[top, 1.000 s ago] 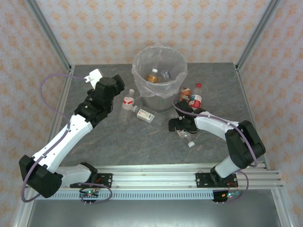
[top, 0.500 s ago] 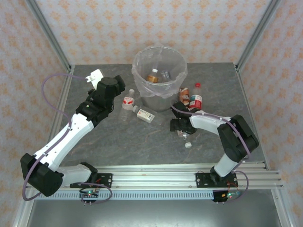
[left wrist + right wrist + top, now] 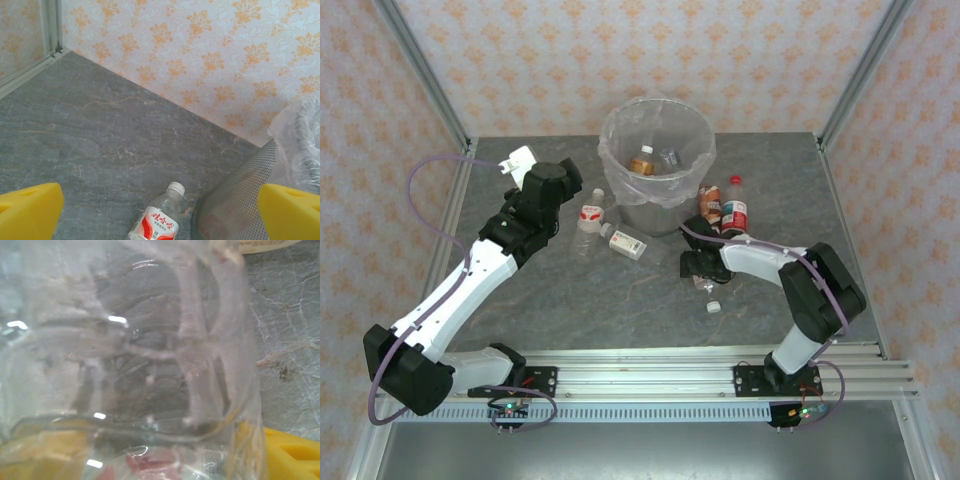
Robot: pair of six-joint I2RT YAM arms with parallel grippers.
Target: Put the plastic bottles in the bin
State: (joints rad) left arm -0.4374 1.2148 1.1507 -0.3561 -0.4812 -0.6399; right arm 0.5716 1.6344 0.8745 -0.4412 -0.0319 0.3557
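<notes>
my right pincer [image 3: 703, 268] set low, flanking a clear crumpled plastic bottle [image 3: 130, 365] near-right of the round grey bag-lined bin [image 3: 655, 212], for a lift; clamped or not I cannot tell | my left pincer [image 3: 517, 162] released wide, facing a red-labelled clear bottle [image 3: 157, 225], likely next

Left arm stretched long on a forward diagonal, left gripper [image 3: 517, 160] at the far end, jaws flung wide, yellow fingertips [image 3: 30, 210] out at either edge of its wrist view. Right arm doubled back at the elbow, right gripper [image 3: 698, 270] down low, fingers apart, grip unclear
</notes>
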